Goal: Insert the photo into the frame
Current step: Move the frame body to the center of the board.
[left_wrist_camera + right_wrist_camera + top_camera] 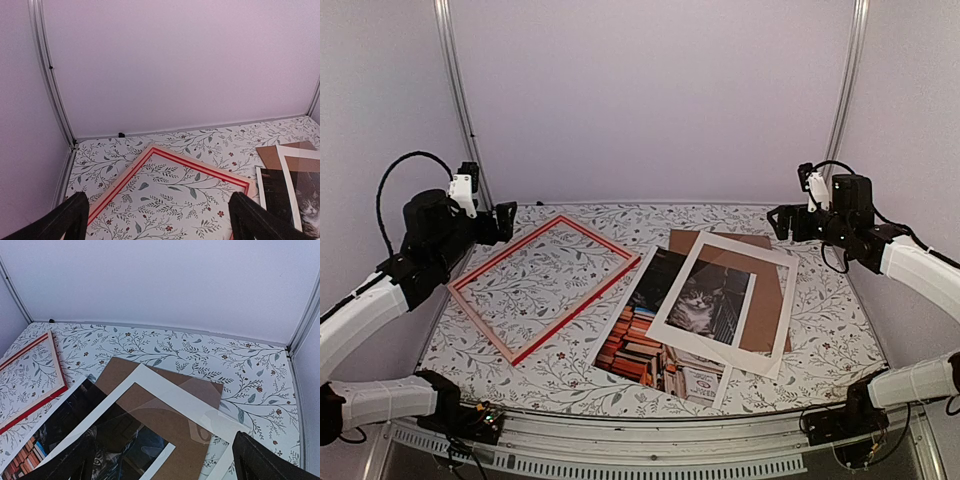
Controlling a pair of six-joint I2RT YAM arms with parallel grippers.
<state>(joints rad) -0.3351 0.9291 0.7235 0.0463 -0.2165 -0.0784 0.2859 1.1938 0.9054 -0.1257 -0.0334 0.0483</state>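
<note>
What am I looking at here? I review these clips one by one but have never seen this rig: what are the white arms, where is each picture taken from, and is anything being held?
Two robot arms stand at a table's near edge. The overhead view shows both; the other two views come from a camera on each wrist, with dark fingertips in the bottom corners. The left gripper and right gripper hang raised, open and empty. On the floral tablecloth lies the red frame, empty. Beside it lies the cat photo, with a white mat board over its right part and a brown backing board beneath.
</note>
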